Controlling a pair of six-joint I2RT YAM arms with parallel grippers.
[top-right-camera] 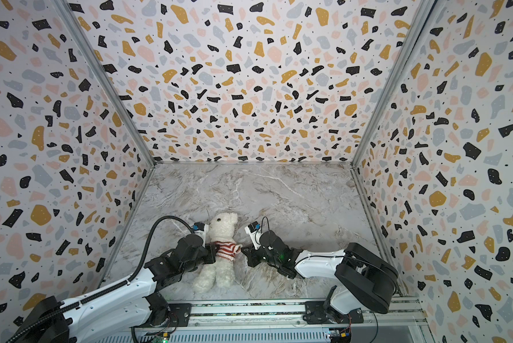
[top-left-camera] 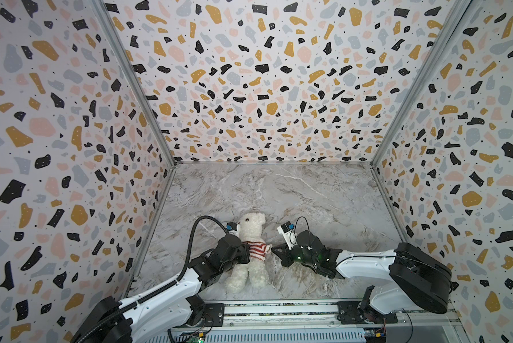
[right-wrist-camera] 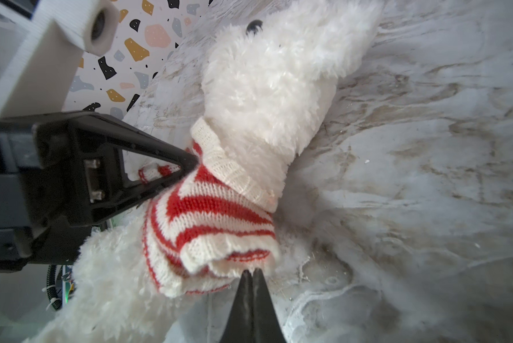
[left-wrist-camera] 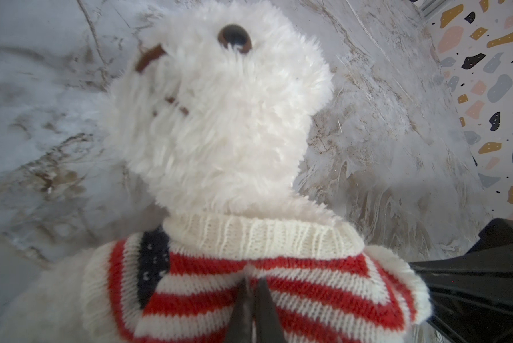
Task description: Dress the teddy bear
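The teddy bear (top-left-camera: 251, 222) (top-right-camera: 223, 221) lies on its back on the marble floor, head away from the arm bases and legs toward them. A red-and-white striped sweater (top-left-camera: 256, 250) (top-right-camera: 226, 250) sits bunched round its chest, its white collar under the chin. My left gripper (top-left-camera: 247, 247) (top-right-camera: 215, 249) (left-wrist-camera: 251, 279) is shut, pinching the sweater (left-wrist-camera: 308, 285) on the chest. It also shows in the right wrist view, left gripper (right-wrist-camera: 193, 160). My right gripper (top-left-camera: 273, 248) (top-right-camera: 242, 251) (right-wrist-camera: 251, 271) is shut on the sweater's (right-wrist-camera: 213, 208) sleeve edge. The bear's arm inside that sleeve is hidden.
Terrazzo-patterned walls (top-left-camera: 71, 178) close the floor on the left, back and right. A metal rail (top-left-camera: 279, 311) with both arm bases runs along the near edge. Bare marble floor (top-left-camera: 279, 193) lies beyond the bear's head and to its right.
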